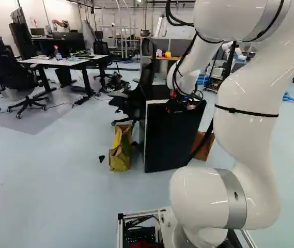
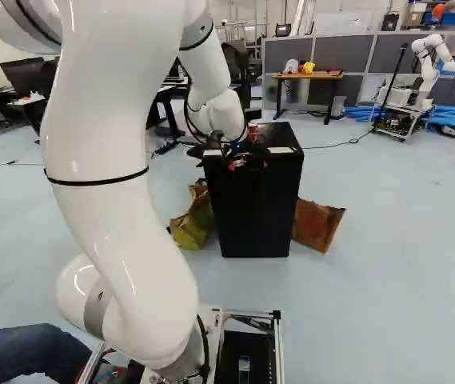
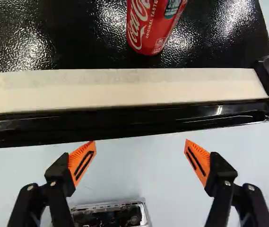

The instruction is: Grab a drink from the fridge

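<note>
Textured black fridge top [image 3: 77,38] bears a red cylindrical metal can [image 3: 154,26]. Your black gripper [image 3: 140,142] stands spread. Likely weighty, slippery, dentable: you should clamp mid-body gently.

Bright, fairly even light fills both base views, laying thin white streaks along the glossy arm [image 1: 252,134], while the front of the fridge [image 2: 255,212] sinks to near-black. In the wrist view, patchy white glare speckles its dark, pebbled top.
</note>
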